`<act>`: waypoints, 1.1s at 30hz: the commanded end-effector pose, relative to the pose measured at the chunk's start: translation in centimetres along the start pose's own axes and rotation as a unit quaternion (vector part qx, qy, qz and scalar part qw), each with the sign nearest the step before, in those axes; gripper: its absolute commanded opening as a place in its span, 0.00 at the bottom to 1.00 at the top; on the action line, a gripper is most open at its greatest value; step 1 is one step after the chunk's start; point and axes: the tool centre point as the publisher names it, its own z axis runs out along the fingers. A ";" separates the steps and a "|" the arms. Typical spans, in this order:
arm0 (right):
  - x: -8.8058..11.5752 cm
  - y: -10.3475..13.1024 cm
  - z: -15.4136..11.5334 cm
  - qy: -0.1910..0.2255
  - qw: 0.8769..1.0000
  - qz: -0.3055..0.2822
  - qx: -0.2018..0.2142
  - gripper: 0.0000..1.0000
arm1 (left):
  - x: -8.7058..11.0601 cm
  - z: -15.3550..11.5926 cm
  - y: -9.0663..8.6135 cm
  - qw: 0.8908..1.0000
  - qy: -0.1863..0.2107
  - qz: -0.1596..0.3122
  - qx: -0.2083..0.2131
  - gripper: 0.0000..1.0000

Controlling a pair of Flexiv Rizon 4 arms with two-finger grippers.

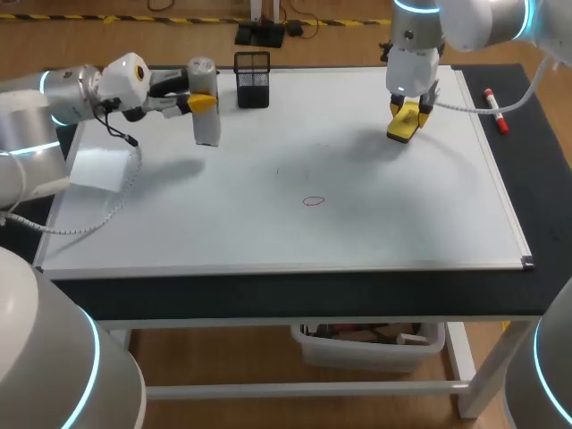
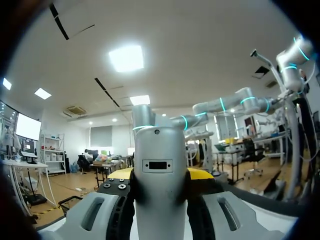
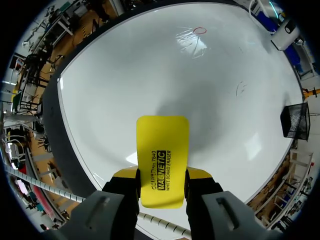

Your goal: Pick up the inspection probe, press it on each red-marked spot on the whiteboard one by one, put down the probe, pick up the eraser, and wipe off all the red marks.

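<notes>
Eraser [image 3: 162, 145] clamped in my right claw [image 3: 162, 175] hovers well apart from the red mark [image 1: 313, 201]. If it lands tilted, I'd likely smear it. My left claw [image 1: 203, 103] grips the probe [image 1: 207, 131].

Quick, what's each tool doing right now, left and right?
Left tool: closed on the inspection probe, held above the whiteboard.
Right tool: closed on the yellow eraser.

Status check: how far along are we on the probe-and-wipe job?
Done: the eraser is picked up; the right gripper is shut on it over the whiteboard. In hand: the left gripper is shut on the inspection probe, held off the board, so it is not yet put down. Left: one red circle near the board's middle needs wiping.
</notes>
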 end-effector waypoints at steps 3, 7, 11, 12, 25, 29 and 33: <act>0.1 0.0 -0.2 0.001 1.000 -0.001 0.001 0.00 | 3.2 2.5 0.2 1.000 0.005 -0.001 0.005 0.00; 0.1 0.0 -0.2 0.001 1.000 -0.001 0.001 0.00 | 4.7 3.8 0.4 1.000 0.020 -0.011 0.012 0.00; 0.1 0.0 -0.2 0.001 1.000 -0.001 0.001 0.00 | 5.9 5.0 0.6 0.999 0.029 -0.021 0.021 0.00; 0.1 0.0 -0.2 0.001 1.000 -0.001 0.001 0.00 | 6.2 5.4 0.8 0.999 0.033 -0.024 0.020 0.00; 0.1 0.0 -0.2 0.001 1.000 -0.001 0.001 0.00 | 8.7 10.6 2.3 0.995 0.072 -0.056 0.029 0.00; 0.1 0.0 -0.2 0.001 1.000 -0.001 0.001 0.00 | 9.2 12.3 3.0 0.994 0.084 -0.063 0.035 0.00; 0.1 0.0 -0.2 0.001 1.000 -0.001 0.001 0.00 | 9.7 14.1 3.7 0.992 0.101 -0.071 0.035 0.00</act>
